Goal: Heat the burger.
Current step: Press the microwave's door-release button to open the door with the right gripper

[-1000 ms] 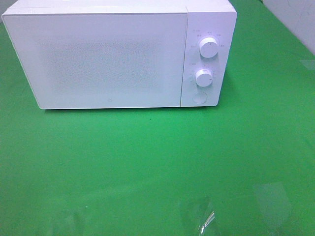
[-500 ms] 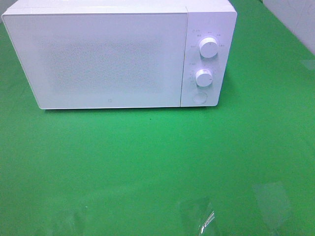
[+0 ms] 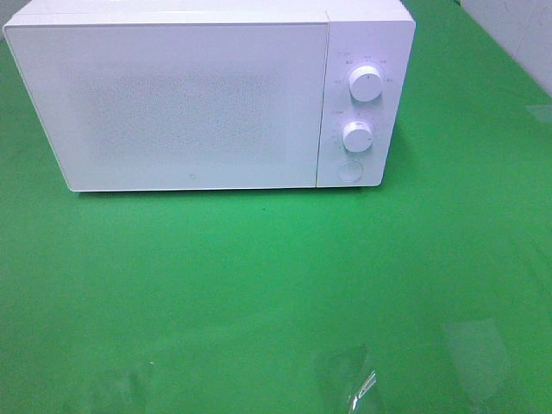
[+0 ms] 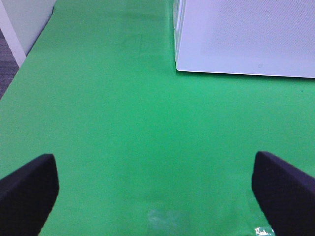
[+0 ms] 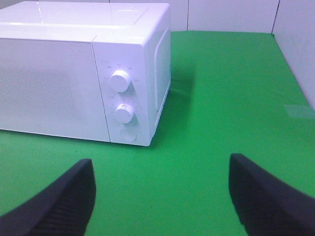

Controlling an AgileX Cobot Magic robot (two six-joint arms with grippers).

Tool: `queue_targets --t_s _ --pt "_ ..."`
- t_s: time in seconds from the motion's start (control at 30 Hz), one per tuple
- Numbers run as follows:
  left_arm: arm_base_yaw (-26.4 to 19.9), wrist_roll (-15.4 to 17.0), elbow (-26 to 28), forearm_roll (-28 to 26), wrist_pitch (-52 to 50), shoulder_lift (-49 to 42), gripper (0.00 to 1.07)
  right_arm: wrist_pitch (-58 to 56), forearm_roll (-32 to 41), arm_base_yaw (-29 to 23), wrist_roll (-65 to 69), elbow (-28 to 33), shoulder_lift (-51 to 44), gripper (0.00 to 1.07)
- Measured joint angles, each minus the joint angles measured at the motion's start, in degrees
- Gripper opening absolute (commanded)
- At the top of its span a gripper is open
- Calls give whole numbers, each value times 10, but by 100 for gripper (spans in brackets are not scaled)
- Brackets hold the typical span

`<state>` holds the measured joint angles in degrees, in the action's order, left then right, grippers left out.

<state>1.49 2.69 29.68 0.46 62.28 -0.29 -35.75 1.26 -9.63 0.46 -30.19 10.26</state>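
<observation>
No shift: left fingers (image 4: 27,189), right fingers (image 5: 59,201) wide, empty, toward microwave (image 3: 172,103) (shut)

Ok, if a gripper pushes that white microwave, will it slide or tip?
Probably neither easily: the microwave is a wide, low box flat on the green mat, so likely heavy and stable. Its smooth door may be slippery.

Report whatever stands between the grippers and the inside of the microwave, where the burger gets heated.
The microwave has its door shut, closing off the inside. Nothing visible stands on the green table between that door and the open left gripper or right gripper. No burger shows in any view.
</observation>
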Motion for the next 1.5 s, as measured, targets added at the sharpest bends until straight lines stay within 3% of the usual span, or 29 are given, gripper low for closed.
queue_targets --t_s 0.47,1.5 --pt "0 0 0 0 0 0 100 197 0 0 0 35 187 73" --pt "0 0 0 0 0 0 100 617 -26 0 6 36 576 73"
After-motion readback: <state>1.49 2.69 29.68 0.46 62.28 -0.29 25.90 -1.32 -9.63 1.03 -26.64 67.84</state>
